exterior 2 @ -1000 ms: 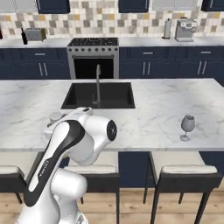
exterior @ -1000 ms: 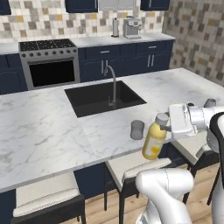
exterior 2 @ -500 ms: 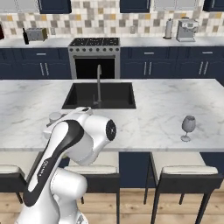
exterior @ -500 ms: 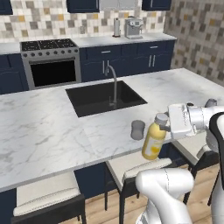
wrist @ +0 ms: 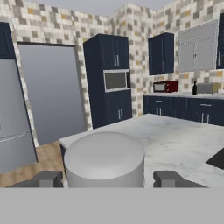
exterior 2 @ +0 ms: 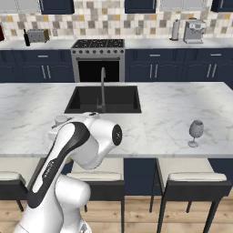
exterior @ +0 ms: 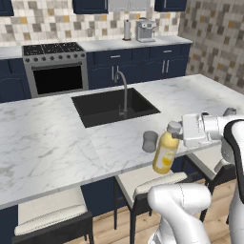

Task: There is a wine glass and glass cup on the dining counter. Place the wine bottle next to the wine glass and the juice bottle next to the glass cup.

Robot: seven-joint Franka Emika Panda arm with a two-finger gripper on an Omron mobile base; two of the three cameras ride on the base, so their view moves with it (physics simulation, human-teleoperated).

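The yellow juice bottle (exterior: 165, 152) hangs tilted at the front edge of the dining counter (exterior: 47, 143), just right of the grey glass cup (exterior: 150, 141). My gripper (exterior: 176, 129) is shut on the bottle at its grey-white cap (wrist: 104, 158), which sits between my fingertips (wrist: 48, 178). The wine glass (exterior 2: 195, 132) stands far along the counter near its front edge, well away from the cup (exterior 2: 60, 120). On the wall counter, the dark wine bottle (exterior 2: 26, 37) stands by the toaster (exterior 2: 37, 35); the hand view shows the bottle (wrist: 194, 89) small and far off.
A black sink (exterior: 114, 106) with a tall faucet (exterior: 124, 90) is set in the middle of the island. Stools (exterior: 50, 212) are tucked under its front edge. Stove (exterior 2: 99, 57) and coffee machine (exterior 2: 194, 31) line the back wall.
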